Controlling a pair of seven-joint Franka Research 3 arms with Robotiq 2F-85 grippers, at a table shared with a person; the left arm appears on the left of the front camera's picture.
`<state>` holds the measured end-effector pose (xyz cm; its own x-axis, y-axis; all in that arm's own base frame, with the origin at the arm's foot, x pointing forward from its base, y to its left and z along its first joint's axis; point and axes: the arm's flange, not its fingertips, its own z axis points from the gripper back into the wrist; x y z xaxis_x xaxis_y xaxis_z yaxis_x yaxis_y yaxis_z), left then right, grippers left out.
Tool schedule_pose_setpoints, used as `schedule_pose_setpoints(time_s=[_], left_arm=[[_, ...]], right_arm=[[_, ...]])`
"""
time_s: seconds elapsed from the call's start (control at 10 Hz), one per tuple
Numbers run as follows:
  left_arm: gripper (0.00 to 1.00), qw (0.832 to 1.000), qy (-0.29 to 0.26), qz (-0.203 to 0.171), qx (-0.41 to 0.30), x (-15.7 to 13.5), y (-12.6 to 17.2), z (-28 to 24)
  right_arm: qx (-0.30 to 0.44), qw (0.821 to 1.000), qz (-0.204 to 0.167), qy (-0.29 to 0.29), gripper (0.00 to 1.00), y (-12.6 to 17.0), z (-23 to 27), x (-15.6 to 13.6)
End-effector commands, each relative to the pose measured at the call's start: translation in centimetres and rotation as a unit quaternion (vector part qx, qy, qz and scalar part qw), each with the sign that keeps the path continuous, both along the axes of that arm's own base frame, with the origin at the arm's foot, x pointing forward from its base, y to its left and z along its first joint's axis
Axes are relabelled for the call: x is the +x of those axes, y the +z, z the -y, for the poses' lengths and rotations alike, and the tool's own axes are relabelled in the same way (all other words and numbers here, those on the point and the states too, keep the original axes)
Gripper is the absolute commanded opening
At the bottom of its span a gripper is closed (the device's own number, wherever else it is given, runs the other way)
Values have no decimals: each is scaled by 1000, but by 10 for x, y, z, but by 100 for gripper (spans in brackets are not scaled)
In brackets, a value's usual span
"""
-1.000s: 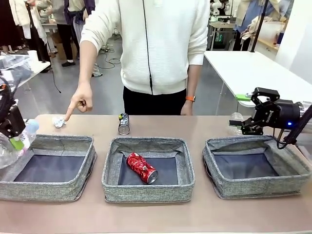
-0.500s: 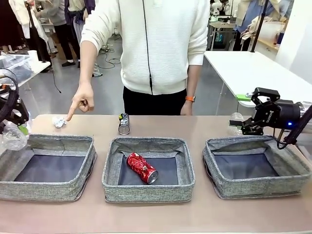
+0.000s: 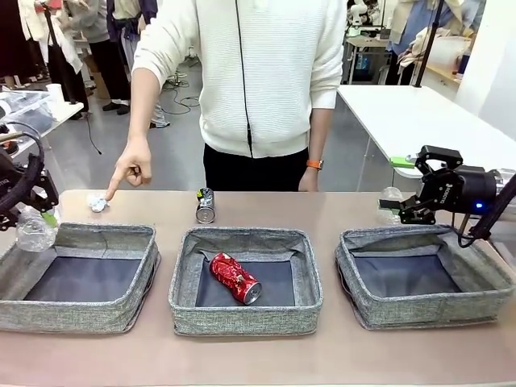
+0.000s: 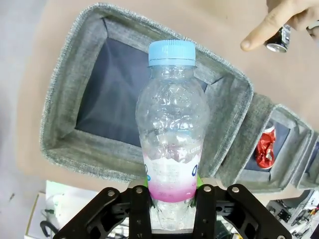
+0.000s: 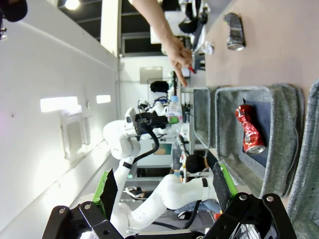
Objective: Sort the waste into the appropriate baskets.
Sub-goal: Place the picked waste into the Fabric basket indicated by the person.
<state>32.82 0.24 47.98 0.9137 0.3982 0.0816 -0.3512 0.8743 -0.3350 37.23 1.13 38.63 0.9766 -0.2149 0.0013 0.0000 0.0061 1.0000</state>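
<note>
The middle basket (image 3: 242, 313) holds a dented red can (image 3: 235, 277), lying slanted. Just behind it, a dark can (image 3: 205, 205) lies on the counter (image 3: 258, 355). To its left are a second grey basket (image 3: 81, 313), a white paper wad (image 3: 97, 201) and a blue-capped clear bottle (image 4: 172, 124). To its right is a third basket (image 3: 427, 310).

The left basket (image 3: 81, 316) lies open from above, with the person's hand (image 3: 134, 171) (pointing) just past its far rim.

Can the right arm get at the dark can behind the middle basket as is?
Probably yes. The right end effector is open and empty, and the table strip between it and the dark can lies bare. The person's hand points farther left, off that path. It's a long reach, though.
</note>
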Motion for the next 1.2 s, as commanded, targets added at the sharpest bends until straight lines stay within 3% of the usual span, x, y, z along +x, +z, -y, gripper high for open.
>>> schedule_pose_setpoints(time_s=[0.0, 0.1, 0.7, 0.9, 1.0, 1.1], left_arm=[[81, 1000, 2, -1, 2, -18, -12, 2], [100, 1000, 1, 0, 1, -19, -11, 3], [100, 1000, -12, 7, -24, -17, -5, 2], [100, 995, -64, 7, -78, -20, 6, 8], [100, 964, -177, 13, -199, -23, 24, 17], [100, 907, -278, 16, -315, -25, 37, 20]], right_arm=[[5, 1000, 9, -1, 100, 3, -1, 1], [5, 1000, 9, -1, 100, 3, -1, 1], [5, 1000, 9, -1, 100, 3, -1, 1], [5, 1000, 9, -1, 100, 3, -1, 1], [5, 1000, 9, -1, 100, 3, -1, 1], [5, 1000, 9, -1, 100, 3, -1, 1]])
